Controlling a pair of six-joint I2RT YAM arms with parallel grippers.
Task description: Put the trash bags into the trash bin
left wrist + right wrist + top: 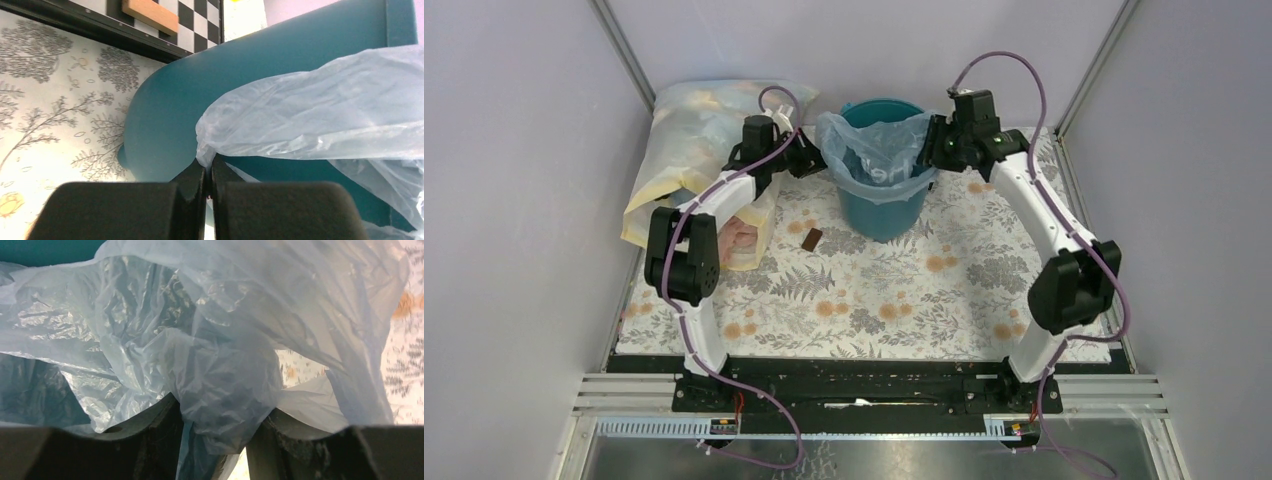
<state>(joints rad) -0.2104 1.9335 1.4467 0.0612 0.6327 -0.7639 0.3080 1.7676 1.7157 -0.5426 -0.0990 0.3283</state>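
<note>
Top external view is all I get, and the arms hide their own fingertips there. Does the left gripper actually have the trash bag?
Observer: Yes. Its wrist camera shows the left gripper shut, pinching an edge of the trash bag just outside the trash bin wall.
Operator: And the right one?
Observer: The right gripper has its jaws apart with a bunch of the bag's film between them. I cannot tell whether they clamp it.

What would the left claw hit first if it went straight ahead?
Probably the outer wall of the trash bin, right behind the trash bag edge pinched in the left claw; the gap is hard to judge.
</note>
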